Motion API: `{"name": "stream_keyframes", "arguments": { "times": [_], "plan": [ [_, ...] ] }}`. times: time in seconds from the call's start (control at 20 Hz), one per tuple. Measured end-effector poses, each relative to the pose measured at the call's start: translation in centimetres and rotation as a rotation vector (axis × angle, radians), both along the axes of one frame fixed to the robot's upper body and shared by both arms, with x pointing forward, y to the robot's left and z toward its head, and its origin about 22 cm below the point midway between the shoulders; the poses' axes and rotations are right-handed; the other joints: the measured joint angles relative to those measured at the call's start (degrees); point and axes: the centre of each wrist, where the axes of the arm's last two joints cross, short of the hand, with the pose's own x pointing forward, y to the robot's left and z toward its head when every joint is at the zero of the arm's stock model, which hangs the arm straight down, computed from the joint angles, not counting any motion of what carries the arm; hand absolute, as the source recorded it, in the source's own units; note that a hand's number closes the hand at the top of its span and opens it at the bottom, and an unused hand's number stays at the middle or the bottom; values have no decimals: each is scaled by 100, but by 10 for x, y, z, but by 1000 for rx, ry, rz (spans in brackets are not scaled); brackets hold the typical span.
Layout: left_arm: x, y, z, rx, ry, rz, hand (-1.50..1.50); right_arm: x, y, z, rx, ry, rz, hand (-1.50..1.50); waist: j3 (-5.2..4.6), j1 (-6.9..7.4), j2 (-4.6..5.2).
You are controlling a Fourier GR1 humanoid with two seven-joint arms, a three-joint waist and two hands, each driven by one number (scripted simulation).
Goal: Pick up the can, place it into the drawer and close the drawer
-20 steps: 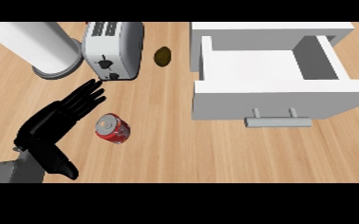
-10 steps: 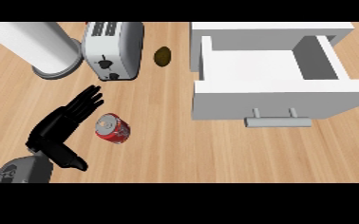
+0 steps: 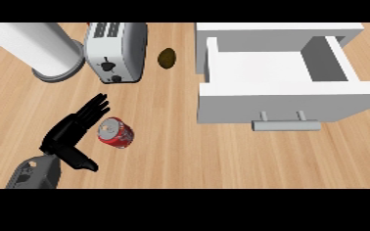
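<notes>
The red can (image 3: pixel 115 133) stands upright on the wooden counter, its silver top facing up. My left hand (image 3: pixel 69 133) lies just left of it, open, with straight fingers pointing up the view; the fingers run alongside the can and the thumb (image 3: pixel 81 160) sticks out below it. I cannot tell whether the hand touches the can. The white drawer (image 3: pixel 274 92) stands pulled open at the right, empty inside, with its grey handle (image 3: pixel 286 125) facing the near side. My right hand is out of view.
A silver toaster (image 3: pixel 115 52) stands at the back, above the can. A white cylinder (image 3: pixel 39 49) on a round base stands at the back left. A small brown oval object (image 3: pixel 167 57) lies between the toaster and the drawer.
My left hand has moved right, toward the can, its fingertips now nearer the can's top. The can and drawer have not moved.
</notes>
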Motion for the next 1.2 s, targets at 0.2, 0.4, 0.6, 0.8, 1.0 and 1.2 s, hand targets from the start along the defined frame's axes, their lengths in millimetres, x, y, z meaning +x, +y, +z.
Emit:
{"name": "stream_keyframes", "arguments": {
  "times": [0.2,0.4,0.6,0.8,1.0,1.2],
  "plan": [
    [4,1,-13,1,16,-1,-150,2,9,8,-2,-6,-3,-150,0,0,1],
    [1,2,-27,2,49,8,-150,-3,6,9,4,-7,-7,-150,-3,-9,1],
    [8,-3,-36,6,77,7,-150,-4,9,9,3,-5,-5,-150,-4,-20,6],
    [9,-10,-42,-8,97,0,-150,-2,6,11,1,-4,-8,-150,-1,-10,4],
    [13,-20,-46,-42,113,11,-150,-6,4,12,5,-5,-2,-150,-3,-18,4],
    [13,-26,-51,-74,136,6,150,-8,3,14,13,-4,3,-150,-1,-15,3]
  ]
}}
